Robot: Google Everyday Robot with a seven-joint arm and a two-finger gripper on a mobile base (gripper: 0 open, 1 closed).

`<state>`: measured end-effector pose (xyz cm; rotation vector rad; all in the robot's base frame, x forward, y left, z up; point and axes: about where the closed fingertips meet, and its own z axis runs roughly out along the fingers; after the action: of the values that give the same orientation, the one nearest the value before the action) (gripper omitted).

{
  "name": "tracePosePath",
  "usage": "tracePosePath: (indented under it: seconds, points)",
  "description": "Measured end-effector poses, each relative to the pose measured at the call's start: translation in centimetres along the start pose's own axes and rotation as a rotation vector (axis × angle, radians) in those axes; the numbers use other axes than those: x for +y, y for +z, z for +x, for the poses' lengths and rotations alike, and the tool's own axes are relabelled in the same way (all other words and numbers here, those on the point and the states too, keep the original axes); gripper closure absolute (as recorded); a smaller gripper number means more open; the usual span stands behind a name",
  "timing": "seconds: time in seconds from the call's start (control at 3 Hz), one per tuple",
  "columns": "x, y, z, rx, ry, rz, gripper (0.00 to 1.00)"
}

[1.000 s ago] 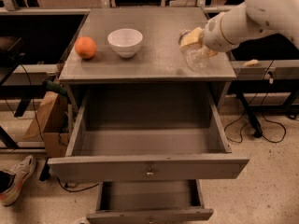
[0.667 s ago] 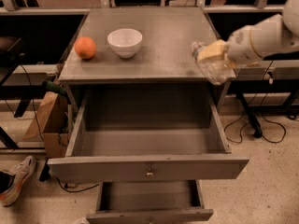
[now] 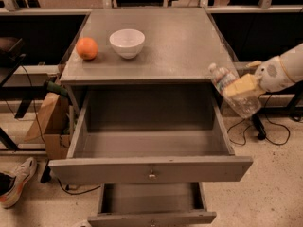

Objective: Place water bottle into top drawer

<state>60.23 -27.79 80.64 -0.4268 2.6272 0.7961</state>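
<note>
1. Moved since the frame before: the gripper (image 3: 241, 85) has carried the bottle (image 3: 224, 77) rightward and lower, from over the tabletop (image 3: 180, 41) to its right front corner.
2. Gripper and bottle hang just outside the right wall of the drawer (image 3: 118, 169), partly above the floor.
3. The gripper's yellowish fingers are clamped across the bottle's middle. The bottle is tilted, white cap up-left and base down-right.
4. The cap overlaps the tabletop's corner in this view; whether it touches cannot be told.
5. The drawer is pulled far out, its floor open from above. The tabletop's front edge covers only the back of it, and the right wall stands between bottle and drawer floor.
6. The white arm (image 3: 286, 70) reaches in from the right edge.
7. A bowl (image 3: 127, 42) and an orange (image 3: 87, 48) sit at the tabletop's left, well apart from the gripper.
8. A lower drawer (image 3: 151, 217) stands partly open beneath. Cables (image 3: 279, 137) lie under the arm; a box (image 3: 45, 122) and a shoe (image 3: 16, 181) are at the left.
</note>
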Motion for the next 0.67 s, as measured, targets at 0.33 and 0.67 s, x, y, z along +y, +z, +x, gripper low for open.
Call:
tracePosePath:
  seconds: [0.33, 0.67]
  points:
    - [0.40, 0.30, 1.43, 0.060, -0.082, -0.020, 1.00]
    - [0.40, 0.32, 1.43, 0.060, -0.082, -0.020, 1.00]
